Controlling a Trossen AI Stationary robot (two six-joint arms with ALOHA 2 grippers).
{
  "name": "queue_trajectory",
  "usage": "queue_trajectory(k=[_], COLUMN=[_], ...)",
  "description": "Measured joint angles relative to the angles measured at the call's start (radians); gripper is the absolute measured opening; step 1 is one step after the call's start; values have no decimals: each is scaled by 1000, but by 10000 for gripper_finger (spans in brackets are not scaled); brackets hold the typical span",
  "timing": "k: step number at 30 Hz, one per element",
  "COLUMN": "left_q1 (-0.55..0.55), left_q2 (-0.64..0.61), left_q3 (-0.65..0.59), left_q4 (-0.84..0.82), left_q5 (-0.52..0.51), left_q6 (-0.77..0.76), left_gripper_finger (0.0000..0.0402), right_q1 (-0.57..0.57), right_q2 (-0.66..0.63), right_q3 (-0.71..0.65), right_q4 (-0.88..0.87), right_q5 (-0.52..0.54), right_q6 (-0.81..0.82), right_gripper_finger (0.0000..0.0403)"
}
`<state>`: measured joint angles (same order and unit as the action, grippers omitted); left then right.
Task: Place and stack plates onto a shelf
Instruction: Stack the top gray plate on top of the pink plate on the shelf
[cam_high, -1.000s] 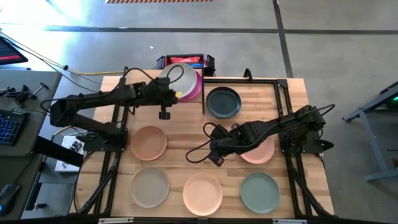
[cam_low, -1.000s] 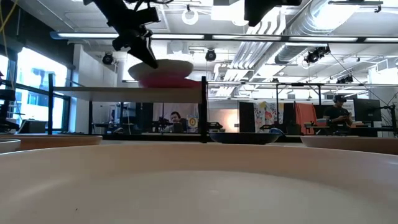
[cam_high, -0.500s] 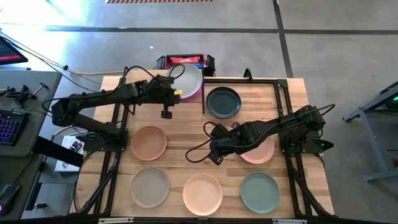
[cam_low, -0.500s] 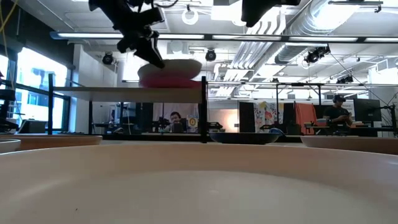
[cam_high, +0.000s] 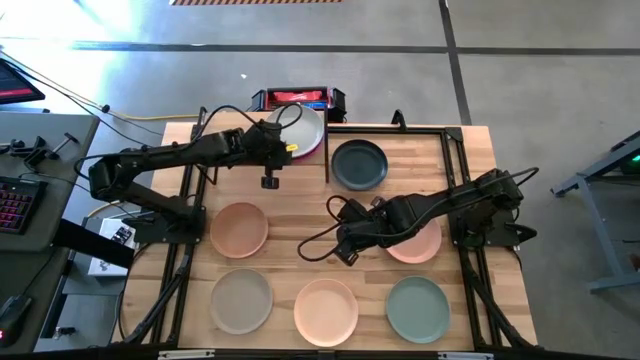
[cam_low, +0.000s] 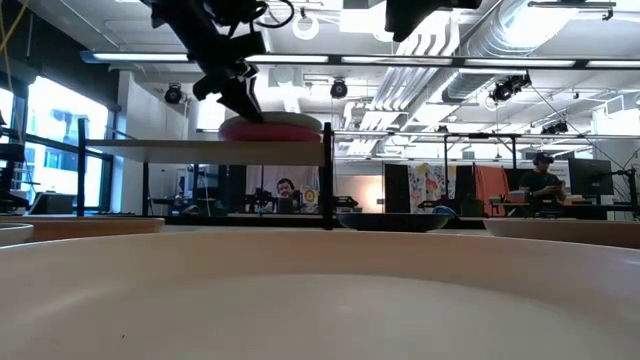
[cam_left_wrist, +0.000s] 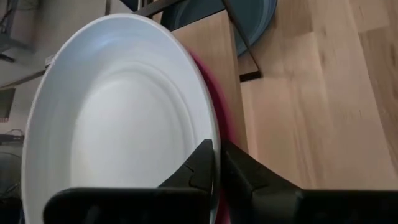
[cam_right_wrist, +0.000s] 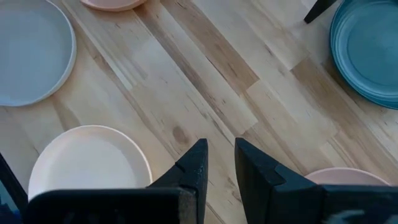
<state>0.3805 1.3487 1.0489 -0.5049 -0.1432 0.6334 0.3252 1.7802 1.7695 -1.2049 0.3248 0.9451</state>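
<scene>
A pale plate (cam_high: 305, 125) lies on a magenta plate (cam_left_wrist: 222, 118) on the shelf (cam_low: 150, 145) at the table's far edge, just left of the middle. My left gripper (cam_high: 285, 148) reaches it from the left and is shut on its rim. In the low view the pale plate (cam_low: 285, 119) sits almost level on the magenta plate (cam_low: 270, 130). My right gripper (cam_high: 345, 255) hangs open over bare wood at the table's middle, with nothing between its fingers (cam_right_wrist: 193, 165). My left gripper pinches the pale plate's rim (cam_left_wrist: 214, 140) on the side toward the table's front, one finger over the plate's inside and one outside it. The fingers slant down from the left. The plate rests on the magenta plate under it.
A dark plate (cam_high: 359, 164) lies on the table right of the shelf. A peach plate (cam_high: 239, 229), a beige-grey one (cam_high: 241, 300), another peach one (cam_high: 325, 310) and a sage one (cam_high: 417, 308) lie nearer. A salmon plate (cam_high: 418, 245) lies under the right arm.
My left gripper has carried the pale plate toward the table's right along the shelf and down. The plate was tilted and raised above the magenta plate; now it sits low and nearly level on it.
</scene>
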Motion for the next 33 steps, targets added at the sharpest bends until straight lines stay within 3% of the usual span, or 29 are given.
queue_trajectory(k=[8, 21, 33], left_q1=[-2, -16, -25], left_q2=[0, -22, -74], left_q3=[0, 1, 1], left_q4=[3, -17, -22], left_q5=[-10, -28, -42], left_q6=[-33, -104, -136], left_gripper_finger=[43, 130, 136], right_q1=[0, 3, 3], right_q2=[0, 0, 0], right_q3=[0, 0, 0], right_q4=[6, 6, 13], right_q5=[0, -2, -2], right_q6=[1, 43, 45], right_gripper_finger=[60, 60, 60])
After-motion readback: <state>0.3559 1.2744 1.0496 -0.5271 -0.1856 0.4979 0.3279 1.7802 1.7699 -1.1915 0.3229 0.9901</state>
